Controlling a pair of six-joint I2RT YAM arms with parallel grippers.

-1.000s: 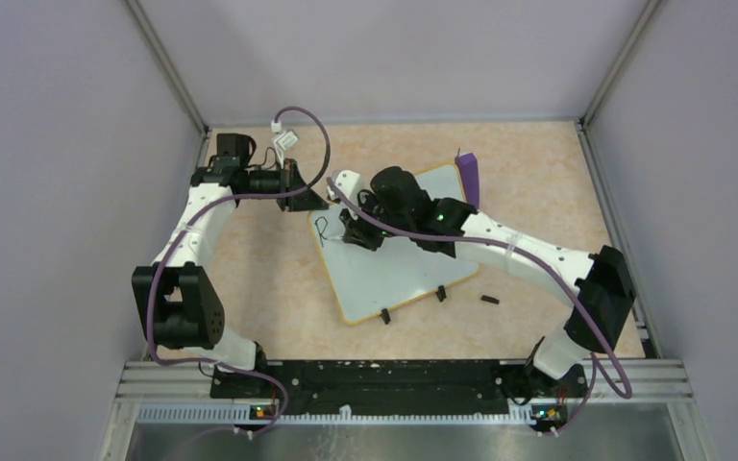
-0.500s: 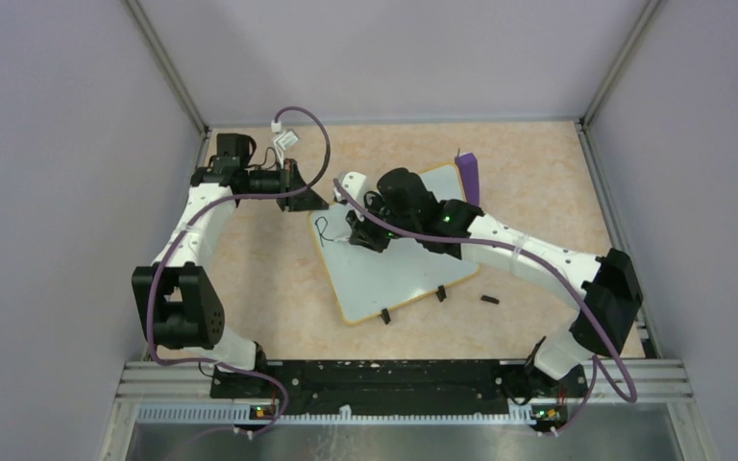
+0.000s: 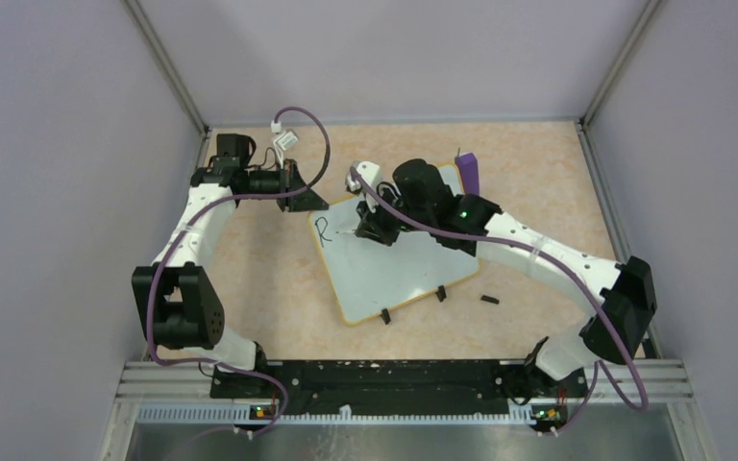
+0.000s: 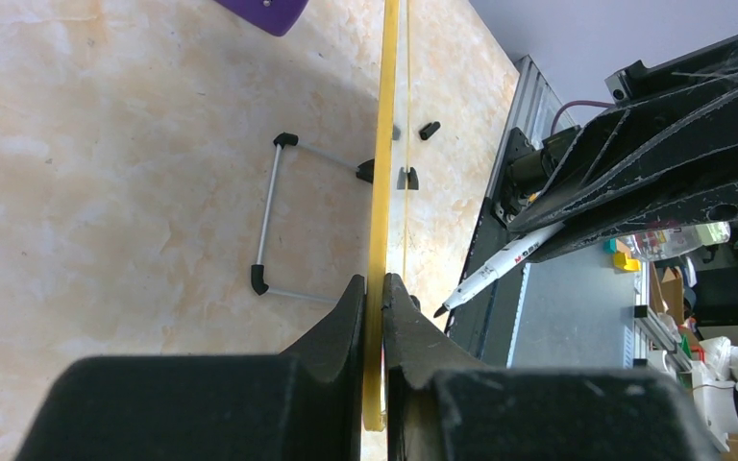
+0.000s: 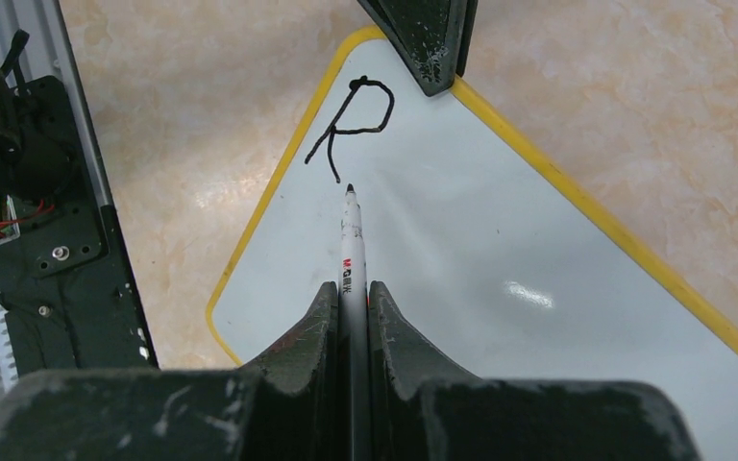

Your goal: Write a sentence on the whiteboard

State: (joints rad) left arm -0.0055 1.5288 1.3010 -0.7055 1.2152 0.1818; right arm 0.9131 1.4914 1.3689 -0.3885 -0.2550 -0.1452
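Note:
The whiteboard (image 3: 404,274) lies tilted on the table, resting on a wire stand (image 4: 269,221). Of the sentence, only a black letter R (image 3: 323,230) shows, near the board's left corner; it also shows in the right wrist view (image 5: 356,120). My left gripper (image 3: 309,200) is shut on the board's yellow rim (image 4: 384,144) at that corner. My right gripper (image 3: 373,230) is shut on a white marker pen (image 5: 351,240). The pen's tip points at the board just beside the R's leg. I cannot tell whether the tip touches the board.
A purple wedge block (image 3: 468,173) stands at the board's far right corner. A small black cap (image 3: 489,300) lies on the table right of the board. Two black clip feet (image 3: 384,316) sit on the board's near edge. Grey walls enclose the table.
My right gripper has moved right and a little away from the R with the marker. The R is now uncovered. The left arm and the board have not moved.

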